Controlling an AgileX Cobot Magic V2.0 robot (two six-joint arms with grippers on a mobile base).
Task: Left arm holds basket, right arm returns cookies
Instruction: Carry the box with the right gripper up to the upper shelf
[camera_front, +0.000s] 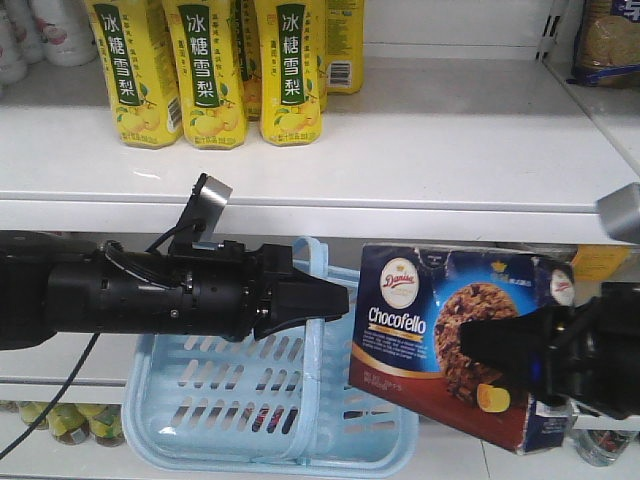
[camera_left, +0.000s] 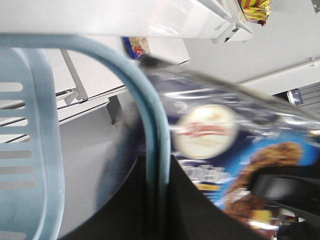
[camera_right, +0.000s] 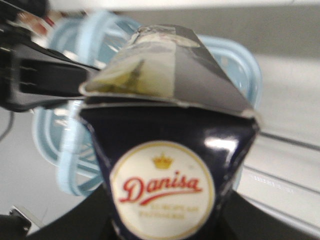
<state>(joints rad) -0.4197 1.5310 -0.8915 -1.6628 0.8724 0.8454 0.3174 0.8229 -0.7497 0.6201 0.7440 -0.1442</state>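
exterior front-facing: cookies (camera_front: 420, 330) just beside basket (camera_front: 270, 462) rim (shelf (camera_front: 450, 150) above)

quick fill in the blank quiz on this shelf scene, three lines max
1. The left hand grips the ____ of the basket.
2. The right hand holds the cookies, whose round logo reads ____.
3. The bottles on the shelf above have ____ labels.

Missing words: handle; Danisa; yellow
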